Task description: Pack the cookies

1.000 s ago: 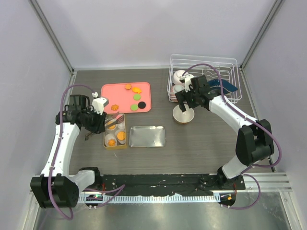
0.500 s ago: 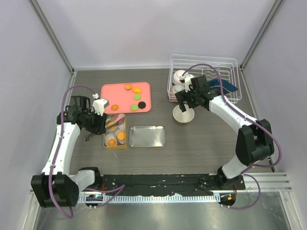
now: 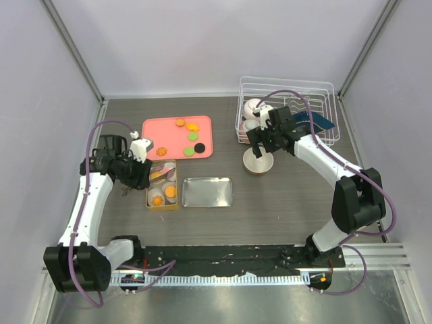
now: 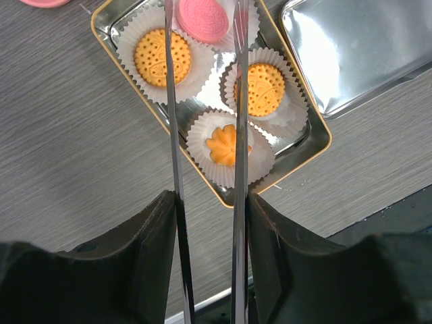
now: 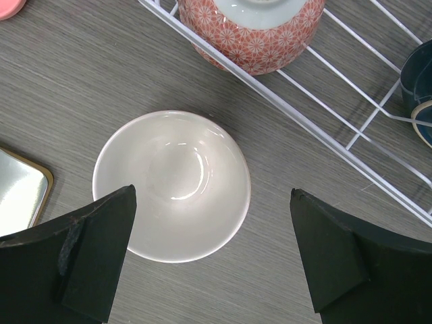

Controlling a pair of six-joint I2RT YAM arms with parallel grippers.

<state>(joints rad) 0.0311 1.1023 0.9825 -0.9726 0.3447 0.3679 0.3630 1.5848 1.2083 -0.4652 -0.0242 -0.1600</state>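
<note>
My left gripper (image 4: 208, 202) is shut on a pair of metal tweezers (image 4: 174, 135), whose blades stand apart over an open gold-rimmed tin (image 4: 317, 145). In paper cups in the tin lie a pink cookie (image 4: 204, 17), two round orange cookies (image 4: 162, 57) (image 4: 264, 88) and a flower-shaped orange cookie (image 4: 224, 143). Nothing is between the blade tips. In the top view, the left gripper (image 3: 143, 172) is at the tin's (image 3: 150, 202) left side. More cookies (image 3: 194, 126) lie on the pink tray (image 3: 169, 129), among them a black one (image 3: 200, 147). My right gripper (image 5: 210, 196) hangs open above a white bowl (image 5: 172, 185).
The tin's lid (image 3: 208, 192) lies just right of the tin. A white wire rack (image 3: 317, 91) at the back right holds a red patterned bowl (image 5: 253, 27) and a blue dish (image 5: 418, 88). The white bowl (image 3: 258, 163) stands in front of the rack.
The tweezer blades have spread apart and the pink cookie now lies loose in the tin. My left gripper has barely moved. The right arm has not moved.
</note>
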